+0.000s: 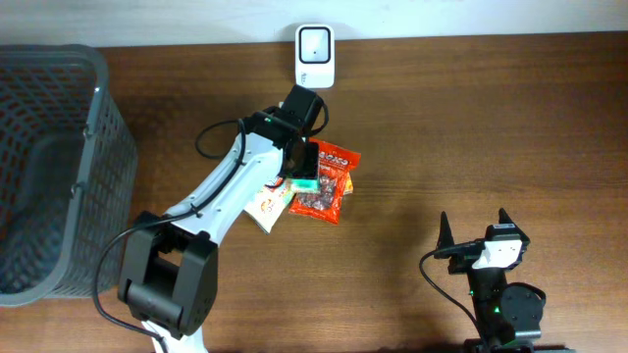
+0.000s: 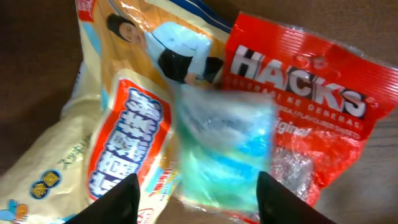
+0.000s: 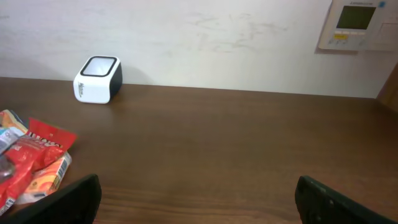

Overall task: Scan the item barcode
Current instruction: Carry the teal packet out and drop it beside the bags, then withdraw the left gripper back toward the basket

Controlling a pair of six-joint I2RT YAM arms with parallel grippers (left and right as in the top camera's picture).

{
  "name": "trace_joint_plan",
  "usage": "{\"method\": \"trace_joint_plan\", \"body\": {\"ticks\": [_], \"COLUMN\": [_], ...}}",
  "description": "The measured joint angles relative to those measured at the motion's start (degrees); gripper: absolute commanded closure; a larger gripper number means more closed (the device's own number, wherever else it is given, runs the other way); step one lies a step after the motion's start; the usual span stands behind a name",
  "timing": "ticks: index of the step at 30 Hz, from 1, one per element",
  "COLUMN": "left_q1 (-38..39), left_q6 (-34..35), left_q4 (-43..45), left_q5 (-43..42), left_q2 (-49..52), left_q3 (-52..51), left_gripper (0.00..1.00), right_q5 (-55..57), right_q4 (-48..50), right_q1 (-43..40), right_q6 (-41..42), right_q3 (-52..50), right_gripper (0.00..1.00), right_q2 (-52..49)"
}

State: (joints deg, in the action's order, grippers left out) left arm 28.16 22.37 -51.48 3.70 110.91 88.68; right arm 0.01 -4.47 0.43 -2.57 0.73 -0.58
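A small blue-green packet, blurred, is falling from my left gripper towards a red Hacks bag and a yellow snack bag. My left gripper hovers just over it, open, with its fingers standing clear on either side of the packet. From overhead the same packet shows under the left gripper at the table's middle. The white barcode scanner stands at the back edge, beyond the pile. My right gripper rests open at the front right with nothing between its fingers. No barcode is readable on the packet.
A grey mesh basket fills the left side of the table. The right wrist view shows the scanner at far left against the wall and the red bag at its left edge. A wall panel hangs at upper right.
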Motion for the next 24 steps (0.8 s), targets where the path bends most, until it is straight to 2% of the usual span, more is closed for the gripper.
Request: {"method": "trace_joint_plan", "body": {"ticks": [2, 5, 10, 11, 12, 17, 24], "left_q1": [0.0, 0.0, -0.3, -0.5, -0.8, -3.4, -8.7], "left_q6": [0.2, 0.2, 0.2, 0.2, 0.2, 0.3, 1.0], "left_q4": [-2.4, -6.4, -13.2, -14.1, -14.7, -18.5, -31.5], "left_q5": [-0.1, -0.4, -0.5, -0.5, -0.5, -0.5, 1.9], "left_q2": [0.0, -0.2, -4.5, -6.2, -7.6, -18.6, -31.0], "left_q3": [1.9, 8.0, 22.0, 24.2, 25.7, 30.4, 30.8], "left_gripper": [0.21, 0.18, 0.18, 0.07, 0.0, 0.01, 0.01], "right_q5": [0.0, 0.0, 0.0, 0.0, 0.0, 0.0, 0.0], "right_q4": [0.0, 0.0, 0.0, 0.0, 0.0, 0.0, 0.0], "right_q1": [0.0, 0.0, 0.0, 0.0, 0.0, 0.0, 0.0], "right_q6": [0.0, 0.0, 0.0, 0.0, 0.0, 0.0, 0.0], "right_q3": [0.0, 0.0, 0.0, 0.0, 0.0, 0.0, 0.0], "right_gripper": [0.01, 0.01, 0.01, 0.01, 0.01, 0.01, 0.01], "right_q2": [0.0, 0.0, 0.0, 0.0, 0.0, 0.0, 0.0]}}
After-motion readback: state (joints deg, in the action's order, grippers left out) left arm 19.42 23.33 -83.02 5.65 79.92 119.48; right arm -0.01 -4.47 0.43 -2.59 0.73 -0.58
